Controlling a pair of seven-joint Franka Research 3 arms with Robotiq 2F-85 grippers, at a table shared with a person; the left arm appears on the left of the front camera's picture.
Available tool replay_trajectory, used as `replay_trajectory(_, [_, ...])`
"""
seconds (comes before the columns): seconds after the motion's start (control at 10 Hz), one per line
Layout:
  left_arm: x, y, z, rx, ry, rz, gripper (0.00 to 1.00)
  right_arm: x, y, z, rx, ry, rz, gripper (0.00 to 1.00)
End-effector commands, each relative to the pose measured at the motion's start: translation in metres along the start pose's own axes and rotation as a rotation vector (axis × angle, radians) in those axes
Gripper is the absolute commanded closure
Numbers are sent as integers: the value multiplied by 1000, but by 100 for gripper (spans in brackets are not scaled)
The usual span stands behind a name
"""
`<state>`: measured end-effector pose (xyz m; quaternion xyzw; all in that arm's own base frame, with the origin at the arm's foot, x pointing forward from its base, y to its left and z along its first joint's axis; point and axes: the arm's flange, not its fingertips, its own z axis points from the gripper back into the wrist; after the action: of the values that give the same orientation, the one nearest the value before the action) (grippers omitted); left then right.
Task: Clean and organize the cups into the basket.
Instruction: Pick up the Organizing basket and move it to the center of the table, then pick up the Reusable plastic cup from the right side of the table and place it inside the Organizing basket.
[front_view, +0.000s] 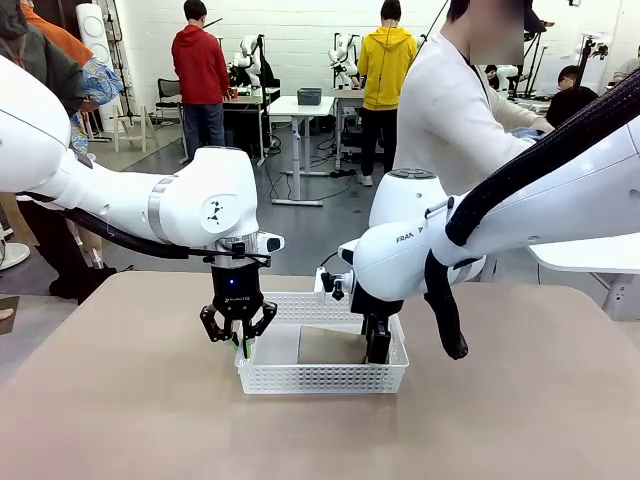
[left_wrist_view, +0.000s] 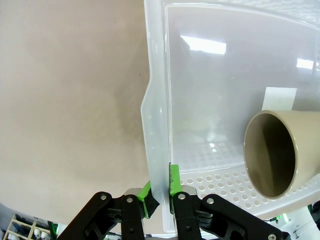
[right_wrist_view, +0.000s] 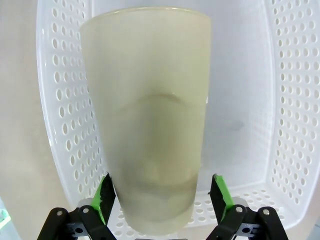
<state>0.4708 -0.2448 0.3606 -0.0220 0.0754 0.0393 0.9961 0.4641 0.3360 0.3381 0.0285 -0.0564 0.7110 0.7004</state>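
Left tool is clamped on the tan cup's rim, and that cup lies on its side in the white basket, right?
No: the left wrist view shows the left tool clamped on the rim of the white basket, not on the tan cup. That cup does lie on its side in the basket.

Bright overhead light, soft shadows; lamp glare inside the shallow white perforated plastic basket (left_wrist_view: 155, 125); wrist views bow at their edges.

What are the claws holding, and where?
The left claw pinches the basket by its wall, at the rim. The right claw is open around a cup lying in the basket, gripping nothing.
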Motion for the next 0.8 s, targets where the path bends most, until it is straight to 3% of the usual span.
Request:
replay_trajectory(0.0, [0, -2, 0, -2, -5, -1, 100, -1, -2, 0, -9, -25, 2, 0])
replay_trajectory(0.1, [0, -2, 0, -2, -5, -1, 100, -4, 0, 12, -7, -82, 25, 0])
replay_trajectory(0.3, [0, -2, 0, -2, -5, -1, 100, -40, -2, 86, -13, -339, 4, 0])
replay_trajectory(0.5, [0, -2, 0, -2, -5, -1, 100, -112, -3, 164, -35, -654, 25, 0])
replay_trajectory(0.7, [0, -2, 0, -2, -5, -1, 100, -215, -3, 206, -40, -922, -4, 0])
